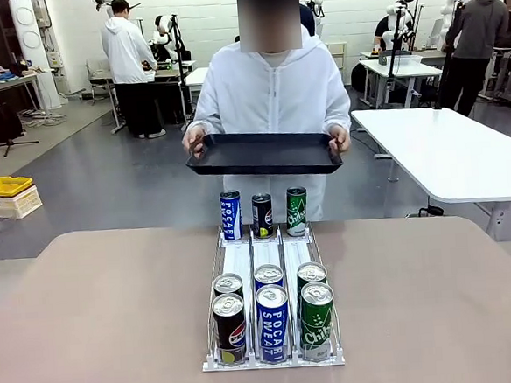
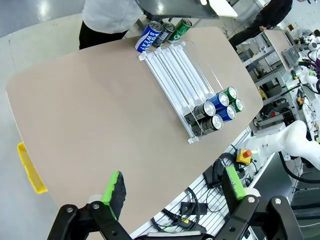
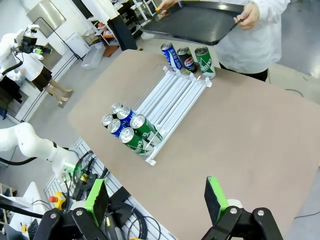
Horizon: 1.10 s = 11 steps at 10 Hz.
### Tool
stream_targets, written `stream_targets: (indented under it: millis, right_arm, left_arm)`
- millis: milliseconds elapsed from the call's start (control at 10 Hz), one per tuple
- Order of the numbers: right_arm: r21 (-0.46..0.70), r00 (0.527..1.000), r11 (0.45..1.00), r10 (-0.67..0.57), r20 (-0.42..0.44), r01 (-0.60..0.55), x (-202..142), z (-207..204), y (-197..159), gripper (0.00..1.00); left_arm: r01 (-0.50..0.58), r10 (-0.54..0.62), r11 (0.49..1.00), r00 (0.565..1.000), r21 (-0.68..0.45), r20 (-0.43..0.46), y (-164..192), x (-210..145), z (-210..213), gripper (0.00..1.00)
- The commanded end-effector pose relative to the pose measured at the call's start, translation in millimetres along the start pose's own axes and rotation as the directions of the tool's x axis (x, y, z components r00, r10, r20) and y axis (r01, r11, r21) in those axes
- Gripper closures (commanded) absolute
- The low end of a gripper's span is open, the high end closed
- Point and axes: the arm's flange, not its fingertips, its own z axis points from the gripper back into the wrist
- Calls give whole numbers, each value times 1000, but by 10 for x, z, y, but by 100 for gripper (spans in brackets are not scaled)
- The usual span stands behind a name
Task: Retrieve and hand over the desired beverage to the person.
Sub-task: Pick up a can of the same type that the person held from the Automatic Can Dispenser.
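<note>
Green-padded black left hand (image 2: 174, 187) and right hand (image 3: 156, 194), fingers apart and empty, well clear of 6 drink cans (image 1: 272, 317) at the near end of a white 3-lane rack (image 1: 266, 256) on the tan surface (image 1: 107, 325). 3 upright cans (image 1: 262, 215) at its far end. Person in white hooded jacket (image 1: 271, 94) holds a black rectangular tray (image 1: 263, 153).

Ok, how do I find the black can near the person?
Find the white rack on the brown table. At its far end, before the person holding the black tray, three cans stand in a row. The black can is the middle one, between a blue can and a green can.
</note>
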Motion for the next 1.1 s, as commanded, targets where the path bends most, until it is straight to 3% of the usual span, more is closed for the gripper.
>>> stream_targets:
  millis: [0, 1000]
  right_arm:
    - [19, 1000, 1000, 15, 13, -15, 5, -15, 15, 0]
    - [19, 1000, 1000, 15, 13, -15, 5, -15, 15, 0]
  left_arm:
    - [10, -10, 1000, 1000, -1, 16, 1, 19, 9, 0]
    - [10, -10, 1000, 1000, -1, 16, 1, 19, 9, 0]
